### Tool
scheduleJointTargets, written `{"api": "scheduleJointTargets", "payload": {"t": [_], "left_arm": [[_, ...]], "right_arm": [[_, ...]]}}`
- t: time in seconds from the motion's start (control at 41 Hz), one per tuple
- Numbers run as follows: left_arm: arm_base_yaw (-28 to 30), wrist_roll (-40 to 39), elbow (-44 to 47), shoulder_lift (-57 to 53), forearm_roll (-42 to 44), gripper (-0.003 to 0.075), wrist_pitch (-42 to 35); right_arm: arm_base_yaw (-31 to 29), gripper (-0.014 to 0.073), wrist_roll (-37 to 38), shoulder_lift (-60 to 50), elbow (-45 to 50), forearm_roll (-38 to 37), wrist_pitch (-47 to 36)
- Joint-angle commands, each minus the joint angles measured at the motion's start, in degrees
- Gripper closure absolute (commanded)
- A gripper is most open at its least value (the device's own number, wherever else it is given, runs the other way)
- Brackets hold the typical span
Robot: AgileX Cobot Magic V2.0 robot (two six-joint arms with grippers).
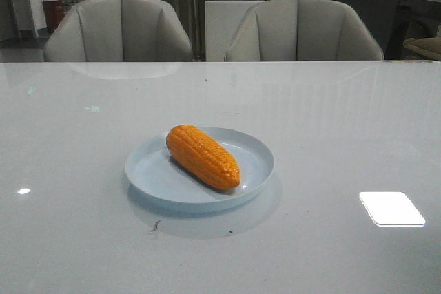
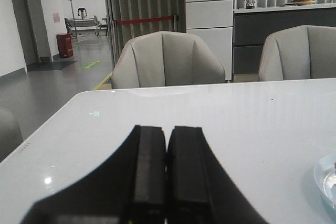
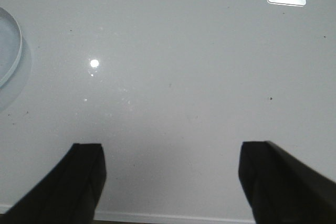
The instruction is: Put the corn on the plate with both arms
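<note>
The orange corn (image 1: 203, 156) lies diagonally on the pale blue plate (image 1: 258, 163) in the middle of the table in the front view. No arm shows in the front view. In the left wrist view my left gripper (image 2: 167, 132) is shut and empty above the table, with the plate's rim (image 2: 325, 179) at the frame's right edge. In the right wrist view my right gripper (image 3: 170, 153) is open wide and empty over bare table near its front edge, and the plate's rim (image 3: 13, 51) shows at the left edge.
Two grey chairs (image 1: 120, 29) (image 1: 303, 32) stand behind the table's far edge. A flat white square (image 1: 391, 208) lies on the glossy table at the right. The table's near edge (image 3: 168, 217) shows under the right gripper.
</note>
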Motion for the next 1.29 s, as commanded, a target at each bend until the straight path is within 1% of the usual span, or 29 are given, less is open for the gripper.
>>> {"api": "scheduleJointTargets", "payload": {"t": [0.0, 0.39, 0.487, 0.633, 0.731, 0.755, 0.828, 0.974, 1.072, 1.121, 1.145, 1.169, 1.267], "left_arm": [[0.17, -0.61, 2.13, -0.88, -0.32, 0.0626, -4.25], [0.17, -0.61, 2.13, -0.88, -0.32, 0.0626, -4.25], [0.17, -0.61, 2.13, -0.88, -0.32, 0.0625, -4.25], [0.17, -0.61, 2.13, -0.88, -0.32, 0.0626, -4.25], [0.17, -0.61, 2.13, -0.88, -0.32, 0.0626, -4.25], [0.17, -0.61, 2.13, -0.88, -0.32, 0.0626, -4.25], [0.17, -0.61, 2.13, -0.88, -0.32, 0.0626, -4.25], [0.17, -0.61, 2.13, -0.88, -0.32, 0.0626, -4.25], [0.17, -0.61, 2.13, -0.88, -0.32, 0.0626, -4.25], [0.17, -0.61, 2.13, -0.88, -0.32, 0.0626, -4.25], [0.17, -0.61, 2.13, -0.88, -0.32, 0.0626, -4.25], [0.17, -0.61, 2.13, -0.88, -0.32, 0.0626, -4.25], [0.17, -0.61, 2.13, -0.88, -0.32, 0.0626, -4.25]], "right_arm": [[-0.1, -0.0029, 0.06, 0.01, -1.58, -0.55, -3.48], [-0.1, -0.0029, 0.06, 0.01, -1.58, -0.55, -3.48], [-0.1, -0.0029, -0.08, -0.67, -1.58, -3.5, -3.12], [-0.1, -0.0029, -0.08, -5.39, -1.47, -4.64, -2.19], [-0.1, -0.0025, -0.08, -10.56, -1.41, -4.64, -2.07], [-0.1, -0.0014, -0.08, -12.08, -1.41, -4.73, -2.15], [-0.1, 0.0068, -0.08, -15.67, -1.41, -4.77, -2.4], [-0.1, 0.0342, -0.08, -21.62, -1.41, -4.51, -2.48], [-0.1, 0.0483, -0.08, -24.74, -1.41, -4.15, -3.37], [-0.1, 0.0538, -0.08, -25.9, -1.41, -3.18, -3.85], [-0.1, 0.0547, -0.08, -26.68, -1.28, -2.38, -4.29], [-0.1, 0.0536, -0.08, -27.55, -0.97, -2.01, -5.04], [-0.1, 0.0538, -0.08, -31.08, 2.11, -0.2, -10.23]]}}
